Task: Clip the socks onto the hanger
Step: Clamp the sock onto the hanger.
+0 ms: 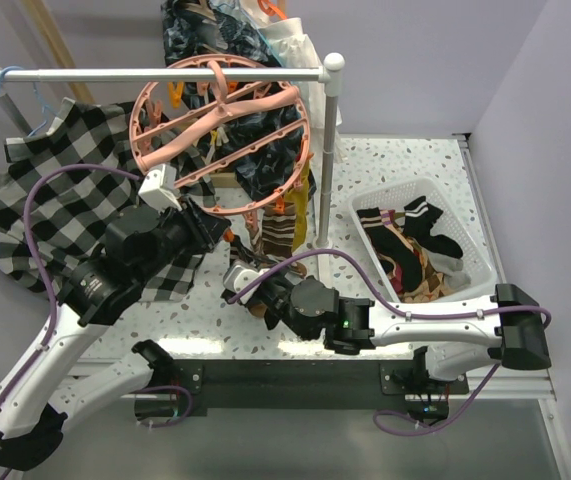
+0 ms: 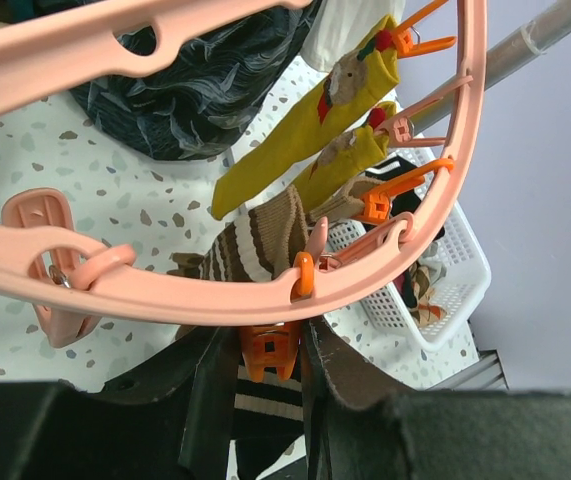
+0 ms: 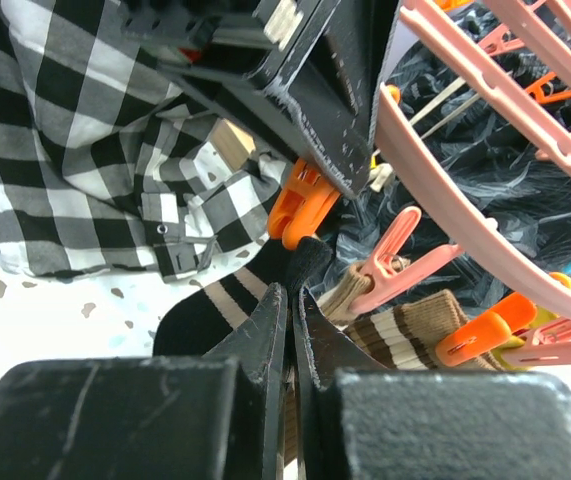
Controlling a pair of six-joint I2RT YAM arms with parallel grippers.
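The round salmon-pink hanger (image 1: pixel 220 135) hangs from the white rail; its rim crosses the left wrist view (image 2: pixel 165 295). My left gripper (image 1: pixel 223 237) is shut on an orange clip (image 2: pixel 268 350) under the rim, which also shows in the right wrist view (image 3: pixel 300 205). My right gripper (image 3: pixel 293 295) is shut on a black sock with cream stripes (image 3: pixel 215 300) and holds its cuff up against that clip's mouth. Two mustard yellow socks (image 2: pixel 305 130) and a brown striped sock (image 2: pixel 255 240) hang clipped. More socks (image 1: pixel 410 240) lie in the basket.
A white basket (image 1: pixel 470 235) stands at the right on the speckled table. A black-and-white checkered shirt (image 1: pixel 55 200) hangs at the left from the white rail (image 1: pixel 155 73). The rail's post (image 1: pixel 330 150) stands beside the hanger. A dark patterned garment (image 1: pixel 205 35) hangs behind.
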